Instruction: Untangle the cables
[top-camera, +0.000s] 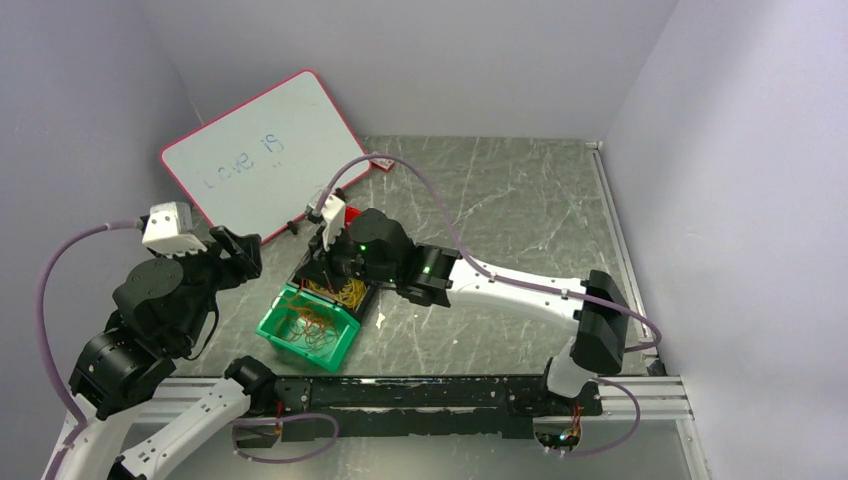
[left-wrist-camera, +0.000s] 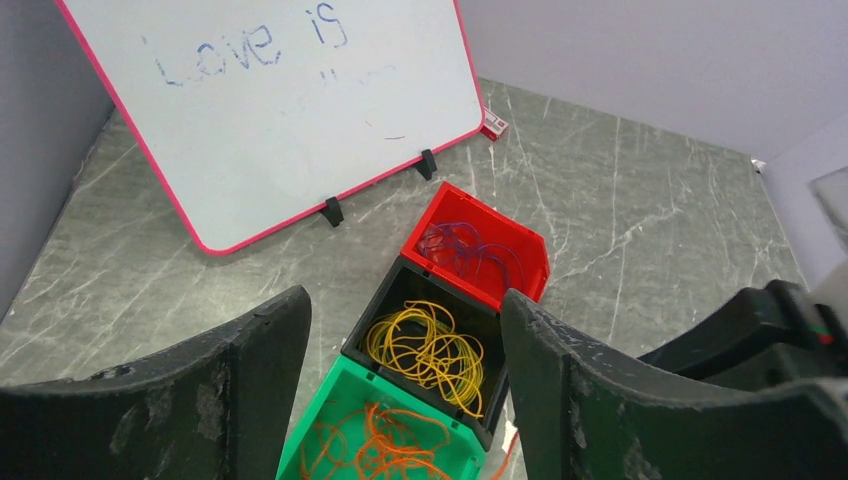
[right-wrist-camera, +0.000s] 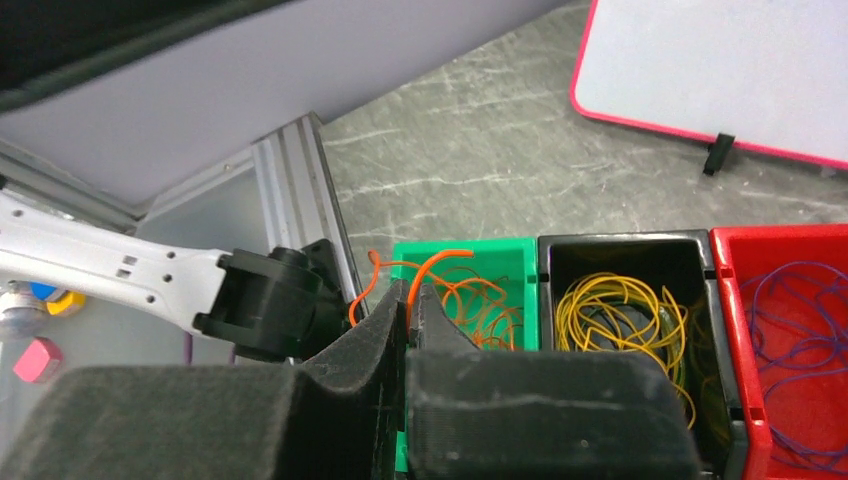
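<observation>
The cables lie sorted by colour in three small bins set in a row. Orange cables (left-wrist-camera: 385, 440) fill the green bin (left-wrist-camera: 340, 385), yellow cables (left-wrist-camera: 425, 345) the black bin (left-wrist-camera: 385, 300), and purple cables (left-wrist-camera: 470, 250) the red bin (left-wrist-camera: 520, 250). My right gripper (right-wrist-camera: 408, 290) hovers over the far edge of the green bin (right-wrist-camera: 510, 270), shut on one orange cable (right-wrist-camera: 435, 262) that curls up out of its tips. My left gripper (left-wrist-camera: 405, 300) hangs open above the bins, holding nothing. In the top view it (top-camera: 250, 255) sits left of the bins.
A pink-framed whiteboard (top-camera: 260, 150) with writing leans at the back left on small black feet. Grey walls close in on the left, back and right. An aluminium rail (top-camera: 420, 395) runs along the near edge. A small pink object (left-wrist-camera: 492, 123) lies by the whiteboard's corner.
</observation>
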